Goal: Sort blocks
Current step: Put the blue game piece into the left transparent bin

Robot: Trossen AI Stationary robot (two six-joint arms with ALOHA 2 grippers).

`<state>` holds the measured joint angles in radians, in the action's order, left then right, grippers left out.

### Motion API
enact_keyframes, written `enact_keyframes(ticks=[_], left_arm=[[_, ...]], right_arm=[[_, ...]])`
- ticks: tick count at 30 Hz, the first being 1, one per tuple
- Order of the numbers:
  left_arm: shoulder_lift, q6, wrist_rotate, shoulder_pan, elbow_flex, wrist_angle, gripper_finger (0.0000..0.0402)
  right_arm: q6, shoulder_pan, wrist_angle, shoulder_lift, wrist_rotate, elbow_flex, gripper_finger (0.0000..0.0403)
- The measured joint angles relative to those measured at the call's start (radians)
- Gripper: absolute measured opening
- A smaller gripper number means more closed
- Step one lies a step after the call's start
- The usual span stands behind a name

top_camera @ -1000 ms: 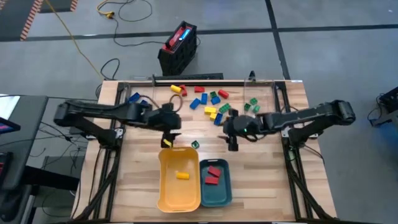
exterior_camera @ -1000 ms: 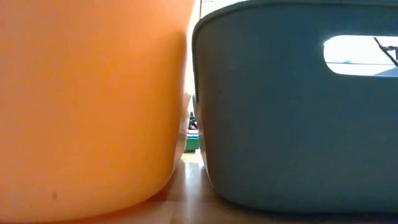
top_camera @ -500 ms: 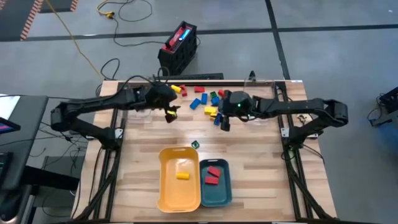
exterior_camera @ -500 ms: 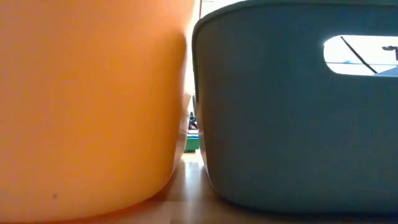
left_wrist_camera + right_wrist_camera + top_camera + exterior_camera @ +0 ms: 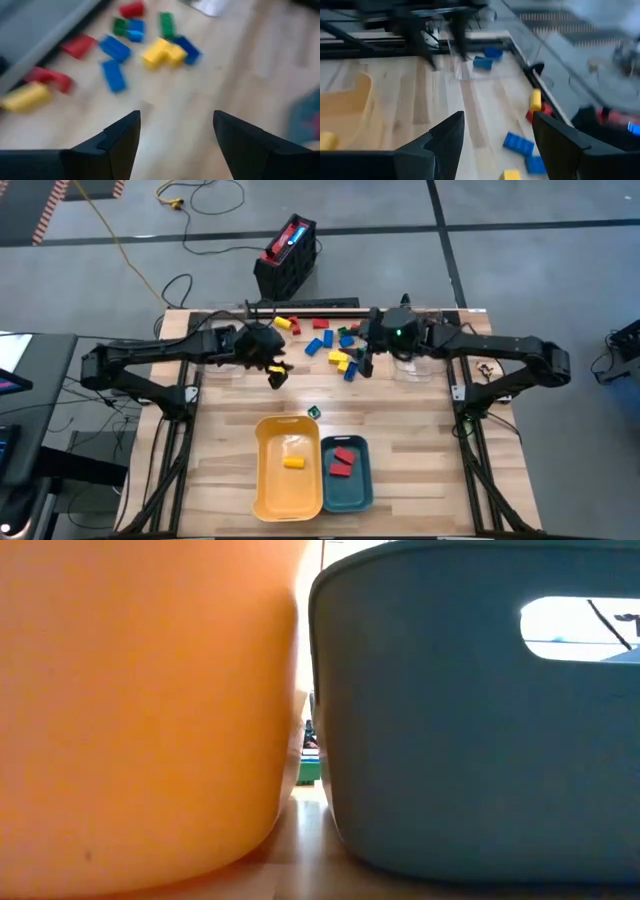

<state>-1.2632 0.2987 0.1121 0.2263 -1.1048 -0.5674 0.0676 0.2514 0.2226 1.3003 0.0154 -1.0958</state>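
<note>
Small red, yellow, blue and green blocks (image 5: 335, 345) lie scattered on the far part of the wooden table. One green block (image 5: 314, 413) lies alone by the far end of the yellow tray (image 5: 270, 490). A yellow block (image 5: 292, 462) rests in that tray. Two red blocks (image 5: 343, 460) rest in the teal tray (image 5: 362, 485). My left gripper (image 5: 277, 374) hovers open just left of the pile, with bare table between its fingers (image 5: 175, 117). My right gripper (image 5: 365, 366) hovers open at the pile's right side, and its wrist view (image 5: 497, 117) shows nothing held.
The two trays stand side by side near the table's front edge, and their walls (image 5: 150, 710) fill the low view. A black and red box (image 5: 288, 255) and cables lie on the floor beyond the far edge. Bare wood lies between pile and trays.
Both grippers have left the far ends of the trays and gone toward the table's far edge, up to the block pile. The right one has also risen, and the left one has rolled about its own axis. The blocks and trays have stayed in place.
</note>
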Motion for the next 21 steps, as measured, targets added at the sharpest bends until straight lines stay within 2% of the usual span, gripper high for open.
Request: enact_keyframes(ticks=[3, 6, 10, 15, 21], left_arm=[[0.019, 0.076, -0.095, -0.003, -0.030, -0.019, 0.0245], [0.020, 0.069, -0.123, 0.014, -0.081, -0.101, 0.0245], [0.021, 0.034, -0.126, 0.032, -0.144, -0.220, 0.0245], [0.056, -0.025, -0.119, 0.016, -0.162, -0.307, 0.0245], [0.146, -0.056, 0.028, 0.002, -0.163, -0.290, 0.0245]], right_arm=[[-0.132, -0.012, 0.178, 0.000, -0.001, -0.084, 0.0248], [-0.339, -0.042, 0.236, -0.012, 0.004, -0.126, 0.0248], [-0.575, -0.128, 0.224, -0.016, 0.133, -0.169, 0.0248], [-0.640, -0.217, 0.206, -0.002, 0.254, -0.189, 0.0248], [-0.574, -0.158, 0.229, 0.009, 0.301, -0.192, 0.0248]])
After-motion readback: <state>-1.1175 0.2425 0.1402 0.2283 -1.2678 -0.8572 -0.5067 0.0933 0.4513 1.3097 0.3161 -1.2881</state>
